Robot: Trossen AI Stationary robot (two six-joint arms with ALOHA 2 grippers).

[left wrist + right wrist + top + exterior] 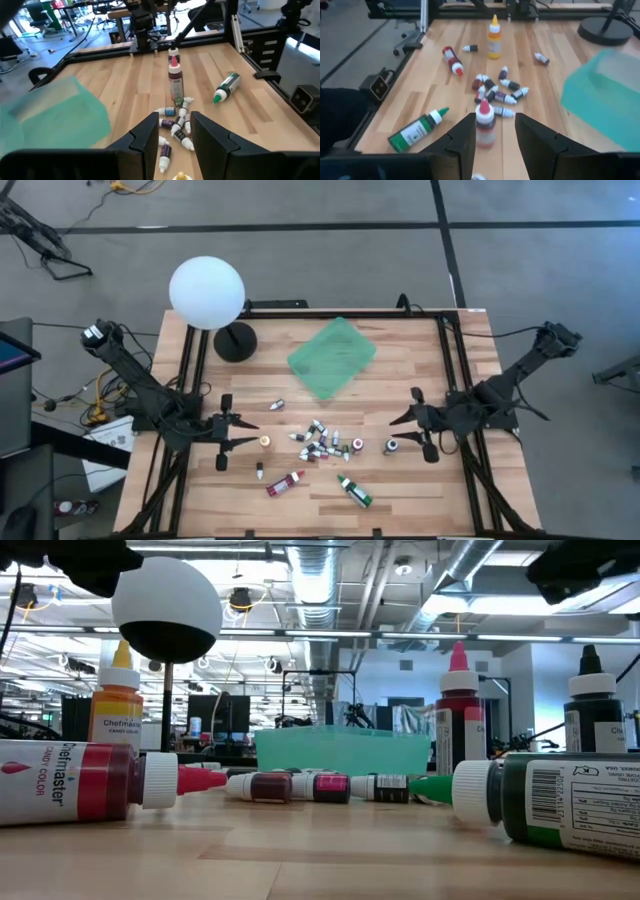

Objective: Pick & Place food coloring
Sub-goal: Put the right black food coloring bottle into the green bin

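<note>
You are looking at a cluster of small capped vials [322, 442] lying on their sides between the two grippers. A red-capped dark red bottle [485, 123] is standing upright just ahead of the right gripper [493, 131]. A yellow bottle [265, 441] is standing just before the left gripper [247, 433]. A green bottle [354, 491] and a red one [285, 483] are lying nearer the table's front edge.

Overhead, straight down on the whole table [400, 490]. Level with the tabletop, close behind lying bottles, facing the room. From each wrist, forward across the wood toward the opposite arm. Shared by all: the central bottle cluster [322, 442].
</note>
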